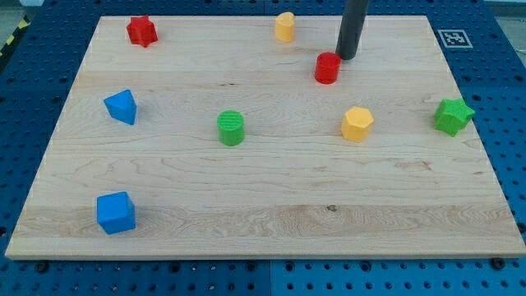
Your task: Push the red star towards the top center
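Observation:
The red star (141, 31) lies near the board's top left corner. My tip (346, 57) is far to its right, near the top centre-right, just above and to the right of a red cylinder (327, 68). The tip is close to the cylinder; I cannot tell whether they touch. The dark rod rises from the tip out of the view's top.
A yellow block (284, 26) sits at the top centre. A blue block (122, 107) is at the left, a blue cube (115, 213) at the bottom left, a green cylinder (231, 128) in the middle, a yellow hexagon (357, 123) and a green star (453, 116) at the right. The wooden board (271, 222) has edges all round.

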Motion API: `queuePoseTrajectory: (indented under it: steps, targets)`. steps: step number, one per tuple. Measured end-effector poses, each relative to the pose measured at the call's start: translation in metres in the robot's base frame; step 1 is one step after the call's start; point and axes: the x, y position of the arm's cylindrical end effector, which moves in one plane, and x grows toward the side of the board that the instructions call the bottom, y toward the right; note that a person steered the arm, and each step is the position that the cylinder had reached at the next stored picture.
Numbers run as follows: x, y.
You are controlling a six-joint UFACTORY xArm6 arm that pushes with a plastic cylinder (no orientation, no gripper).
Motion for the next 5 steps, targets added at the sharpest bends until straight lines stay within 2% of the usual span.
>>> queuePoseTrajectory:
  steps: [3, 4, 5]
  targets:
    - [0.000, -0.110]
    - [-0.009, -0.156]
    - [-0.039, -0.175]
